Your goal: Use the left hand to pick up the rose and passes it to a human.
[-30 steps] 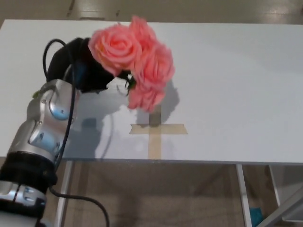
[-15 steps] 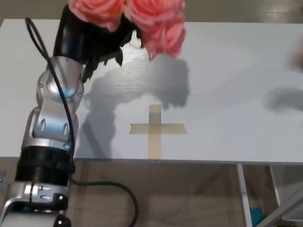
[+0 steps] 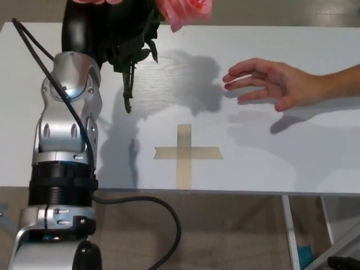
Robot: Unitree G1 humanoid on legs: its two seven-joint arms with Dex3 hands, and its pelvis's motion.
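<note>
My left hand (image 3: 104, 31) is raised at the top left, shut on a bunch of pink roses. Only the lower pink petals (image 3: 185, 11) show at the top edge; the blooms run out of view. The green stems and leaves (image 3: 128, 73) hang down below my hand, above the white table (image 3: 281, 163). A person's open hand (image 3: 264, 81) reaches in from the right, palm down, a little to the right of the roses and apart from them. Only a black fingertip of my right hand shows, at the bottom right corner.
A tan tape cross (image 3: 184, 152) is stuck on the table near its front edge. My silver left forearm (image 3: 64, 135) and its black cable (image 3: 163, 225) stand in front of the table's left front corner. Table legs and floor show below.
My left hand has lifted the roses higher, so the blooms leave the top of the picture and the stems show. A person's hand has come in from the right.
</note>
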